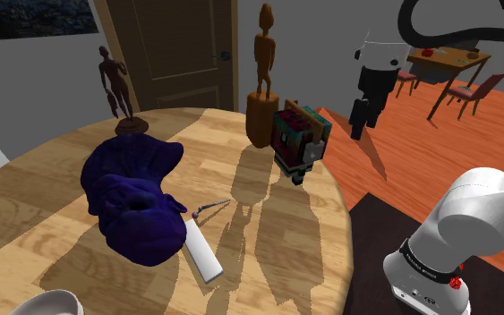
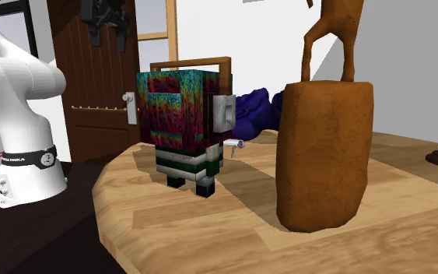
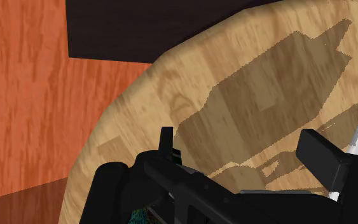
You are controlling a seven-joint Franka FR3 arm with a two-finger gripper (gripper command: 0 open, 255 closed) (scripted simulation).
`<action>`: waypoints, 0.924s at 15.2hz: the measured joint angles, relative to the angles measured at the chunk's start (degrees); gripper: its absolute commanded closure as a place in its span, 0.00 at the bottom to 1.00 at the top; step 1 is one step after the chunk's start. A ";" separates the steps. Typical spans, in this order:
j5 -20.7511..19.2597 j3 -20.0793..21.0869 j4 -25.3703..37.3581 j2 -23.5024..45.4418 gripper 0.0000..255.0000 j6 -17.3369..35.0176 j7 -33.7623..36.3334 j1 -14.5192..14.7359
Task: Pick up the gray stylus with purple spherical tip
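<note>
The stylus is a thin gray rod with a small purple ball tip. It lies flat on the round wooden table, just right of the purple cloth heap and beyond the far end of a white bar. In the second exterior view its tip peeks out behind the blocky toy. My gripper hangs high beyond the table's edge at the shoulder view's right, far from the stylus. It also appears in the second exterior view. In the wrist view the gripper is open and holds nothing, above the table's rim.
A blocky multicoloured toy figure stands between my gripper and the stylus. Behind it stands a wooden statue on a brown block. A dark figurine stands at the far rim. Orange floor and a dark mat lie below.
</note>
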 measured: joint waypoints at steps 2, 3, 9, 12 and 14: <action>-0.07 -0.11 -0.49 0.60 0.00 1.23 -0.79 0.27; -0.30 -0.45 -0.95 1.46 0.00 2.90 -2.18 0.62; -0.57 -1.63 -3.63 9.09 0.00 16.06 -11.76 3.90; -0.36 -2.08 -3.91 13.89 0.00 23.03 -16.75 5.66; -0.20 -2.54 -4.07 17.79 0.00 27.91 -20.38 6.74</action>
